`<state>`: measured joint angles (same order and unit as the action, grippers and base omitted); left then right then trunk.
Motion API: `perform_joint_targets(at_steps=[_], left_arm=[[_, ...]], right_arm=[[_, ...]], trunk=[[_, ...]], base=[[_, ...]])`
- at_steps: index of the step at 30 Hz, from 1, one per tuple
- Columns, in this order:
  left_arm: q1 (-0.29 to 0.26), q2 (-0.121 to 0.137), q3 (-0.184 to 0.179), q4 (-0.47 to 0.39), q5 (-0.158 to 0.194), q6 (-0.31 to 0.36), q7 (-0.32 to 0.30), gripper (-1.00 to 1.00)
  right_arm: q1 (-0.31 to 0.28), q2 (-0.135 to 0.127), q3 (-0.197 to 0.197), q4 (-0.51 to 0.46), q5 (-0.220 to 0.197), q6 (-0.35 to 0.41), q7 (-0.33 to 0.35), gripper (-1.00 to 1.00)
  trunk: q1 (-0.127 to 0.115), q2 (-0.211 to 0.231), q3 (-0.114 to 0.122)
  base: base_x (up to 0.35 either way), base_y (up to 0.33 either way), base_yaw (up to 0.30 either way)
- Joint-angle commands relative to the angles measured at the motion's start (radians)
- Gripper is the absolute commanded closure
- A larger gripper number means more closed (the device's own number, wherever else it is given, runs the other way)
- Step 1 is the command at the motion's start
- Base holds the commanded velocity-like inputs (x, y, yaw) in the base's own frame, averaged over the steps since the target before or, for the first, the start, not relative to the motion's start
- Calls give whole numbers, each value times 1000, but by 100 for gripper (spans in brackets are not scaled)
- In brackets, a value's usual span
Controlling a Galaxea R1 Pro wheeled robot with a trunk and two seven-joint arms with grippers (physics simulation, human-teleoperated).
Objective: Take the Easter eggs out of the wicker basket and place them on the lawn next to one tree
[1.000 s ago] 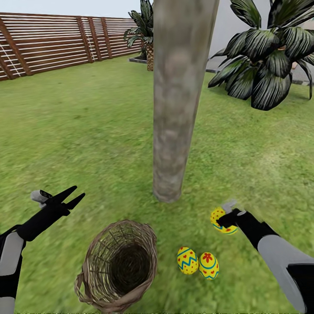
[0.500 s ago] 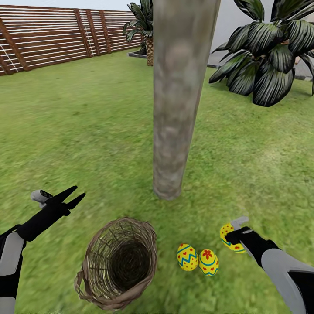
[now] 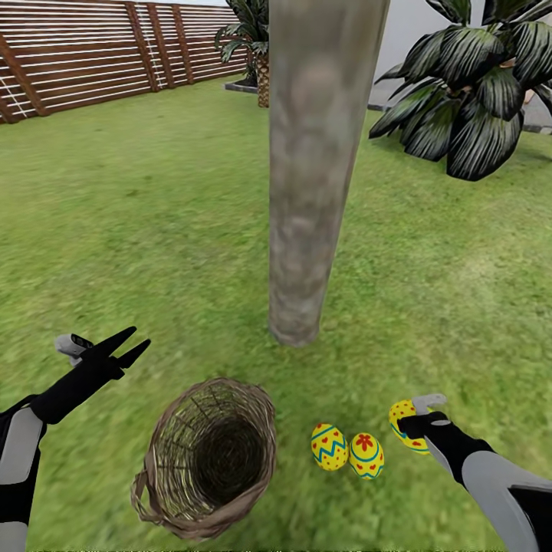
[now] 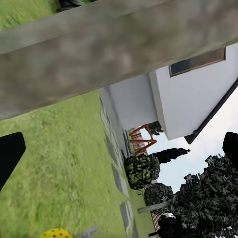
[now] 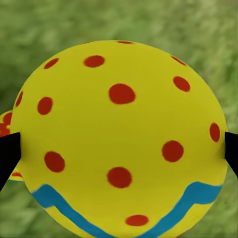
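The thick, pale grey-beige mottled tree trunk (image 3: 310, 169) rises from the mottled green lawn (image 3: 153, 230) and serves as the landmark. Nearer the robot than its base lies the small round tan-brown wicker basket (image 3: 205, 460) of open woven twigs, tipped with its mouth facing up toward the camera and nothing visible inside. Just to the right of the basket, two yellow eggs rest on the grass touching each other: one with blue zigzag bands (image 3: 329, 446), one with a red flower (image 3: 366, 455). Farther right, the right gripper (image 3: 412, 416) is clamped on a third yellow egg with red dots and a blue wavy band (image 5: 119, 139), held low over the grass; its black fingertips (image 5: 9, 153) press the egg's two sides. The left gripper (image 3: 125, 344) hovers left of the basket with its black fingers spread and nothing between them. A brown horizontal-slat fence (image 3: 84, 61) and dark striped-leaf plants (image 3: 468, 84) stand beyond the trunk.
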<state>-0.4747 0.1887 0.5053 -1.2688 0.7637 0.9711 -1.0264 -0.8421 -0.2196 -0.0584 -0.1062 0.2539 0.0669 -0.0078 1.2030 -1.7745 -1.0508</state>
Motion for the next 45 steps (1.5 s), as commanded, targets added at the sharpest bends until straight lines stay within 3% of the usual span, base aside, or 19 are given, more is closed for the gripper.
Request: perform_joint_targets(at_steps=[1,6,7,10,13,16,18,20,24,29,31,34,37,45], left_arm=[[-1,-1,0,0,1,5,-2,-100],[0,-17,-6,-1,-3,-1,0,-100],[0,-18,-25,-7,-15,-8,5,-100],[-1,-21,-138,-43,-53,-13,76,-100],[-1,-97,-253,-60,-58,-14,189,-100],[-1,-170,-343,-79,-58,-35,312,-100],[-1,-199,-395,-86,-58,-104,341,-100],[-1,-212,-447,-87,-58,-150,347,-100],[0,-248,-469,-75,-58,-159,356,-100],[-1,-250,-565,-73,-58,-247,390,-100],[0,-250,-582,-72,-58,-255,392,-100],[0,-251,-590,-72,-56,-257,393,-100],[0,-263,-591,-72,-57,-258,393,-100],[-1,-272,-592,-72,-60,-259,394,-100]], right_arm=[[0,0,-6,-2,10,5,-1,100],[0,0,-6,-3,12,6,-1,100],[0,0,-6,-5,13,6,0,100],[0,0,-5,-6,14,5,0,100],[0,0,-6,-7,15,5,0,100],[0,-1,-6,-8,15,5,0,100],[0,-1,-6,-9,15,5,1,100],[0,-3,-6,-10,15,4,2,100],[0,-1,-6,-10,15,4,2,100],[0,-1,-5,-10,15,4,5,100],[0,1,-4,-11,16,2,7,100],[0,5,-1,-11,19,-2,8,100],[0,45,-2,8,18,-121,0,100],[1,51,-3,26,13,-157,-36,100]], trunk=[[0,0,-2],[0,0,-10],[0,0,-12],[0,0,-13],[0,0,-13],[0,0,-13],[0,0,-13],[0,0,-12],[0,0,-10],[0,0,-6],[8,-14,-12],[19,-35,-22],[31,-56,-31],[61,-112,-56]], base=[[0,0,0],[0,0,0],[0,0,0],[0,0,0],[0,0,0],[0,0,0],[0,0,-2],[0,0,-205],[0,0,-268],[0,0,-265],[0,0,-89],[0,0,-15],[0,0,-1],[0,0,0]])
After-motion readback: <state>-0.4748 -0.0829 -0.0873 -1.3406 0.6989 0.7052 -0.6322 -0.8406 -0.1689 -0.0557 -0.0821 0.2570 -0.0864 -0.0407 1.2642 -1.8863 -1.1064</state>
